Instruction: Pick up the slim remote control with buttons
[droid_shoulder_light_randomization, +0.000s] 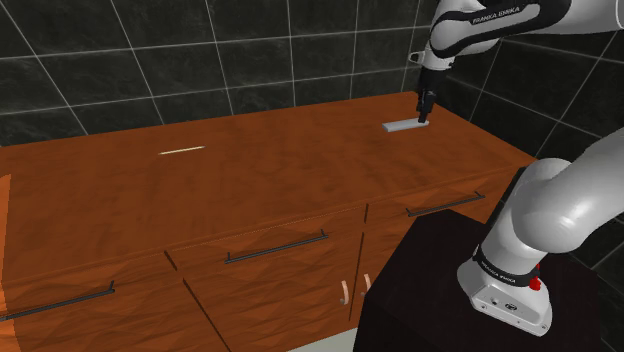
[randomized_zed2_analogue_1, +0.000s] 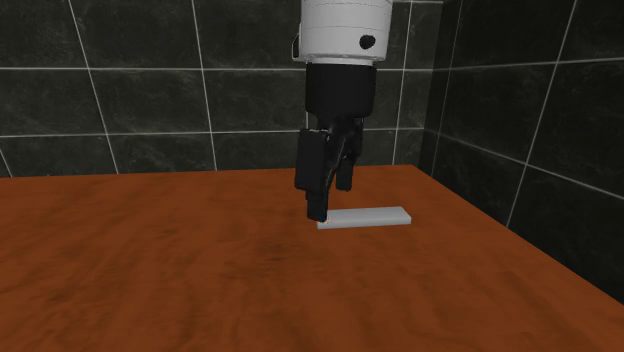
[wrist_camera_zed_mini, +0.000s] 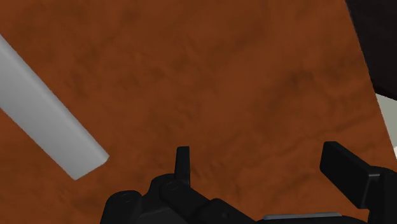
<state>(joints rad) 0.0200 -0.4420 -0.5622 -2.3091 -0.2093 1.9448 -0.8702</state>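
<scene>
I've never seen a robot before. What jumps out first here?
A black gripper on a white arm hangs just beside one end of a plain grey remote, near the far corner of a reddish wooden counter. Dark tiled walls stand behind.

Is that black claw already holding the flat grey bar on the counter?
No: in the wrist view the gripper has its fingers apart over the wooden counter, and the grey remote lies off to one side, untouched.
</scene>
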